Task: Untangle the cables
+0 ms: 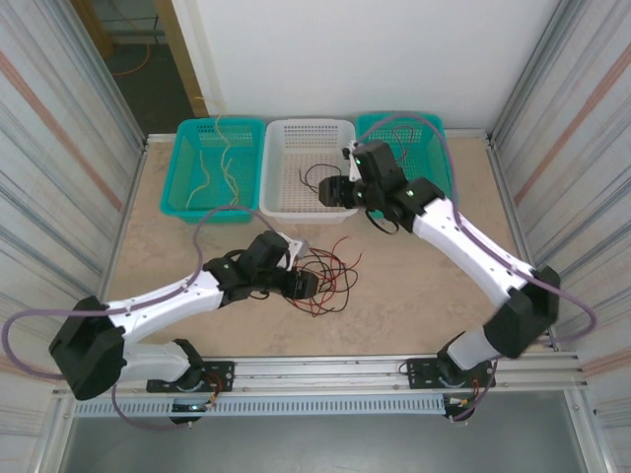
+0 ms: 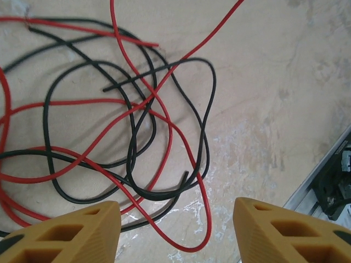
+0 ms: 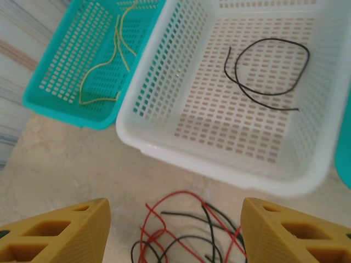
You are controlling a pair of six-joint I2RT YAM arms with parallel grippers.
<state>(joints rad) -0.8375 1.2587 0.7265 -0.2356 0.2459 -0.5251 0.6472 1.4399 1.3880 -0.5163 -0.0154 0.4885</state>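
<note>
Red and black thin cables [image 1: 325, 274] lie tangled mid-bench, just beside the left pincer [image 1: 302, 283]. The right pincer [image 1: 335, 192] hangs by the white perforated plastic basket [image 1: 312, 124] at the far edge.

Left wrist: the pincer is spread and empty above the knot.

Right wrist: the pincer is spread and empty. One black cable [image 3: 269, 39] lies in that basket, and yellow cables [image 3: 117, 30] lie in the teal plastic basket [image 3: 66, 112].

Sorting seems partway done. The next move is likely to pinch one loose end and draw it free.

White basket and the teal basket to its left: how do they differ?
The white basket is pale; the teal basket is blue-green. The white basket holds one looped black cable; the teal basket holds thin yellow cables. Both are perforated plastic trays standing side by side on the table.
</note>
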